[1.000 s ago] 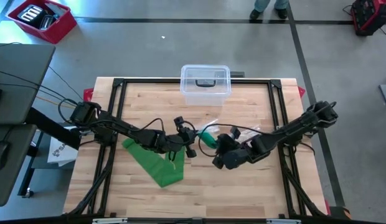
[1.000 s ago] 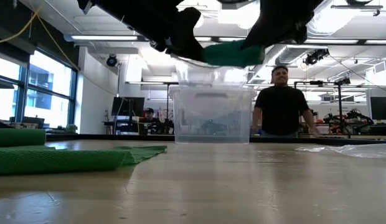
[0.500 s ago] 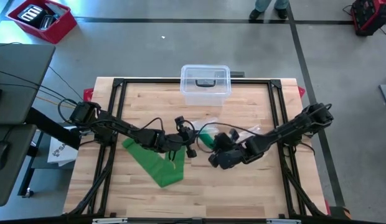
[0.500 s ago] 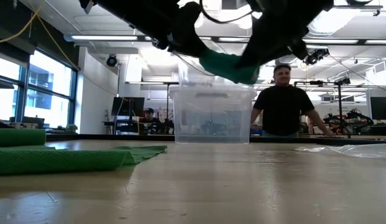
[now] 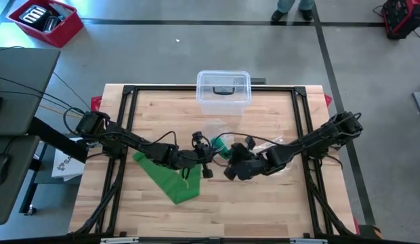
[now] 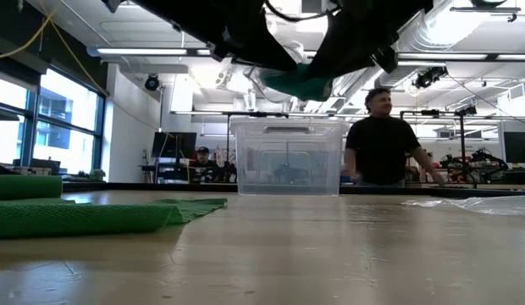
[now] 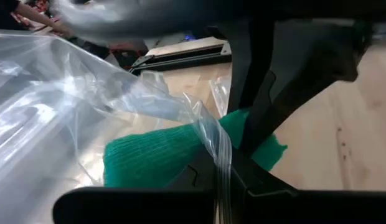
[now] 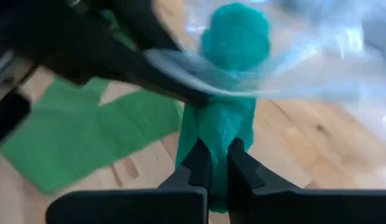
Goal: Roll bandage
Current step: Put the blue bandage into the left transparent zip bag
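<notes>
High view first: both my arms reach in over the wooden table (image 5: 264,203) and meet near its middle, my left gripper (image 5: 207,150) coming from the left side and my right gripper (image 5: 229,163) from the right, the two just beside each other; between them sits the rolled green bandage (image 5: 221,145), lifted clear of the wood, with a clear plastic bag (image 5: 223,132) bunched around it.

My right wrist view shows my right gripper (image 8: 216,163) with its fingers pressed together on the lower end of the green bandage (image 8: 233,74), pinching the knit; the roll rises beyond my fingers and its far end goes into the mouth of the plastic bag (image 8: 317,56).

My left wrist view shows my left gripper (image 7: 221,171) closed, pinching the edge of the clear plastic bag (image 7: 87,106), the film gathered into pleats between my fingers; the bandage (image 7: 162,155) lies just behind that film, touching it.

Low view: both grippers hang above the table with the bandage (image 6: 301,83) between them, well off the surface; a flat strip of green bandage cloth (image 6: 93,216) lies on the table to my left; a clear plastic bin (image 6: 288,157) stands at the far edge; a person (image 6: 383,140) in a dark shirt stands beyond the table.
</notes>
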Robot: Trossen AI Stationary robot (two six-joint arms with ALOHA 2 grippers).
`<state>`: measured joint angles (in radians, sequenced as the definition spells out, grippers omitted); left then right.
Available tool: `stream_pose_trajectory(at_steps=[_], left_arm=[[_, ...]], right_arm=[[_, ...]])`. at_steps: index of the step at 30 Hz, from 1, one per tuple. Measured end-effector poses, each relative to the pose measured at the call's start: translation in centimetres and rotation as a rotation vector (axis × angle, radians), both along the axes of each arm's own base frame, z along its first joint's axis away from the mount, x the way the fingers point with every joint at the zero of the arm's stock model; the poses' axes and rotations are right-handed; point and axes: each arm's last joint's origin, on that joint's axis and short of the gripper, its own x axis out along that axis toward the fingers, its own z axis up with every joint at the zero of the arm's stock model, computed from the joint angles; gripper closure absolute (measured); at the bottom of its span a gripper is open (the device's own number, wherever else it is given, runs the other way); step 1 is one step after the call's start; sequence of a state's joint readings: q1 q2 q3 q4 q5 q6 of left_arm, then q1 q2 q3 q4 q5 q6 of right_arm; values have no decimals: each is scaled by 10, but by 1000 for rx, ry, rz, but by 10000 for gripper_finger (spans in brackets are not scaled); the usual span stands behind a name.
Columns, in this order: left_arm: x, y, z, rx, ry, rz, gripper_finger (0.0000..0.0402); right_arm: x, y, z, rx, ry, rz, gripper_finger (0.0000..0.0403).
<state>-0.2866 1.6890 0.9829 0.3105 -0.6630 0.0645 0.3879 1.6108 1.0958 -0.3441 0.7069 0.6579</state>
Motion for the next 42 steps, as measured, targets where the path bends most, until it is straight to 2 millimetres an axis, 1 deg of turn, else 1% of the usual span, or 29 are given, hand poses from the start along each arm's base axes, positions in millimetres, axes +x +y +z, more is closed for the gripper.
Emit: stream_pose_trajectory(at_steps=[3, 8, 12, 14, 16, 18, 22, 27, 31, 34, 36, 39, 42], left_arm=[[0, 0, 0, 2, -4, 8, 402], [1, -3, -2, -20, 2, -33, 402], [1, -4, -2, -75, -8, -60, 402], [1, -4, -2, -106, -12, -74, 402], [1, -5, -2, -136, -19, -87, 402], [1, -5, 1, -179, -34, -105, 402], [-4, -4, 15, -241, -80, -127, 402], [-11, -2, 29, -265, -121, -118, 402], [-11, 6, 29, -280, -113, -64, 402], [-11, 12, 25, -301, -88, -27, 402], [-11, 15, 23, -311, -70, -5, 402], [-11, 17, 22, -317, -70, 6, 402], [-11, 16, 22, -319, -68, 1, 402]], right_arm=[[1, 1, 2, -25, -20, 2, 396], [-2, -2, 2, -12, -72, -135, 396], [-6, -5, -1, -4, -89, -227, 396], [-6, -4, -1, -13, -83, -217, 396], [-6, 0, 1, -42, -73, -171, 393], [-5, 4, 2, -70, -69, -127, 384], [-4, 11, 6, -97, -105, -92, 361], [1, 15, 11, -82, -143, -42, 316], [4, 18, 15, -86, -164, 12, 269], [5, 18, 18, -108, -214, -42, 242], [3, 18, 19, -122, -246, -103, 235], [0, 22, 21, -140, -303, -183, 237], [-1, 25, 22, -152, -312, -184, 240]])
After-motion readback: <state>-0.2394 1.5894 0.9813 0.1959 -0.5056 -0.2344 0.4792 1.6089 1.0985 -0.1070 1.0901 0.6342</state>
